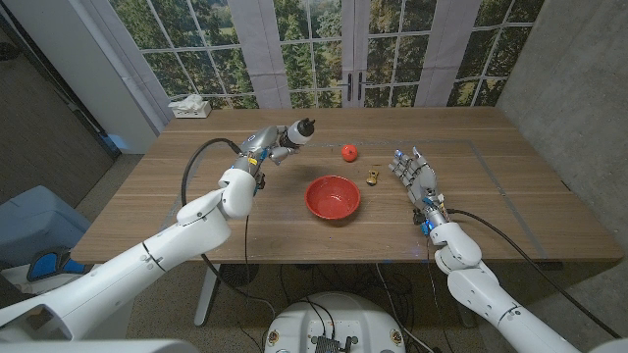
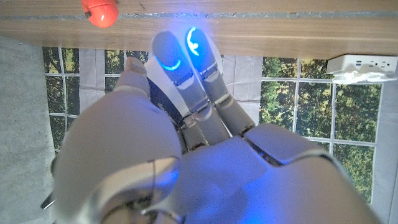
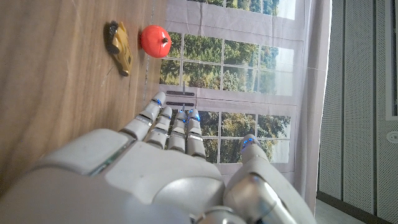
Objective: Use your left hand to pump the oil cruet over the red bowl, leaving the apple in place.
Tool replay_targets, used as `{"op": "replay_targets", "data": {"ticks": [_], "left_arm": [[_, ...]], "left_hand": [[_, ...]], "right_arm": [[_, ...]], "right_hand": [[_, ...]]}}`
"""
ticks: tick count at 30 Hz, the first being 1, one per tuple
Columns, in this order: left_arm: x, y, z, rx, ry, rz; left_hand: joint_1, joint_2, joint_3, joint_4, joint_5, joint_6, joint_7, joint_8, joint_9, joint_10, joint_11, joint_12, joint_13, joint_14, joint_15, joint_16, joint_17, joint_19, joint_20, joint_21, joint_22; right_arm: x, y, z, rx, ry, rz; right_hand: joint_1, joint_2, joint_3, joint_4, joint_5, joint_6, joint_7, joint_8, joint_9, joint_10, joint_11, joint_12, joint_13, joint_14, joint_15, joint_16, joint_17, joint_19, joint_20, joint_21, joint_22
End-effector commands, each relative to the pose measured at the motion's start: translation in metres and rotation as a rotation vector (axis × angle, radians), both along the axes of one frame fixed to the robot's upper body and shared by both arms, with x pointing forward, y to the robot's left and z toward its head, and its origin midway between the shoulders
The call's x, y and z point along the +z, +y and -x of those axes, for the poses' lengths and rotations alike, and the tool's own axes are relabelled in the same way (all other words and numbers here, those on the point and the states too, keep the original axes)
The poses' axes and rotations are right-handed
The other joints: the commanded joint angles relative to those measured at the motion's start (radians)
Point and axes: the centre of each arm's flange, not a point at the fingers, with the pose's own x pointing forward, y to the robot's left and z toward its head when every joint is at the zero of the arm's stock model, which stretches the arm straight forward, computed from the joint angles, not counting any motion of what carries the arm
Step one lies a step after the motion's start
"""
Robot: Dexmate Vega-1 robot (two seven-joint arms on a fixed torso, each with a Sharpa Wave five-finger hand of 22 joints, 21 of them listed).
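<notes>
Above the table's [image 1: 196, 211] far-left part, head view: left hand [image 1: 263, 147] grips the oil cruet [image 1: 294, 133] in the air, tilted near horizontal, long axis running left-right, dark cap end toward the apple [image 1: 349, 152]. Cruet is left of and behind the red bowl [image 1: 333, 197], not over it. Right hand [image 1: 416, 176] stands near the table's right side, fingers spread, holding nothing. Small yellow toy car [image 1: 373, 177] lies between bowl and right hand; right wrist view shows it just beside the apple. Left wrist view shows blue-lit fingertips [image 2: 168, 59], the cruet mostly hidden behind them. White tissue box [image 1: 190, 108] at far-left edge. No readable writing.
</notes>
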Motion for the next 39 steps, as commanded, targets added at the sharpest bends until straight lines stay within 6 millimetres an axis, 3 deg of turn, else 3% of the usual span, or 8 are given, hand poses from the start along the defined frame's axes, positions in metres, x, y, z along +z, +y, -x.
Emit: {"op": "replay_targets", "data": {"ticks": [1, 20, 39], "left_arm": [[0.006, -0.013, 0.013, 0.099, -0.114, -0.146], [0.007, -0.023, 0.028, 0.239, -0.24, -0.325], [0.004, -0.011, 0.035, 0.364, -0.303, -0.426]], "left_hand": [[-0.009, 0.006, 0.014, 0.001, -0.003, 0.002, -0.004, 0.0, 0.003, 0.01, -0.014, -0.001, 0.005, -0.001, 0.0, -0.006, 0.005, -0.004, -0.069, 0.005, 0.005], [-0.027, -0.008, 0.026, -0.002, -0.012, -0.013, -0.017, -0.004, 0.003, 0.0, -0.025, -0.004, 0.005, -0.003, 0.0, -0.009, 0.006, -0.007, -0.069, 0.005, 0.003], [-0.022, -0.016, 0.045, -0.023, -0.017, -0.018, -0.036, -0.002, 0.004, -0.034, -0.034, -0.011, 0.005, -0.008, -0.001, -0.016, 0.005, -0.017, -0.072, 0.007, 0.0]], "right_arm": [[-0.004, 0.002, -0.001, 0.003, -0.004, -0.019], [-0.009, 0.005, -0.004, 0.019, -0.006, -0.039], [-0.006, 0.012, -0.007, 0.038, -0.004, -0.026]], "right_hand": [[0.004, 0.006, 0.002, -0.007, -0.003, 0.005, -0.001, -0.004, 0.002, 0.004, 0.001, 0.002, 0.002, 0.006, 0.005, 0.0, 0.002, 0.007, -0.005, -0.003, 0.005], [0.002, 0.007, 0.001, -0.008, -0.003, 0.005, -0.002, -0.005, 0.002, 0.007, 0.005, 0.003, 0.002, 0.008, 0.006, 0.0, 0.001, 0.011, -0.004, -0.014, 0.005], [0.001, 0.007, 0.001, -0.01, -0.003, 0.004, -0.003, -0.005, 0.002, 0.008, 0.004, 0.003, 0.002, 0.008, 0.007, -0.001, 0.001, 0.015, -0.004, -0.023, 0.005]]}}
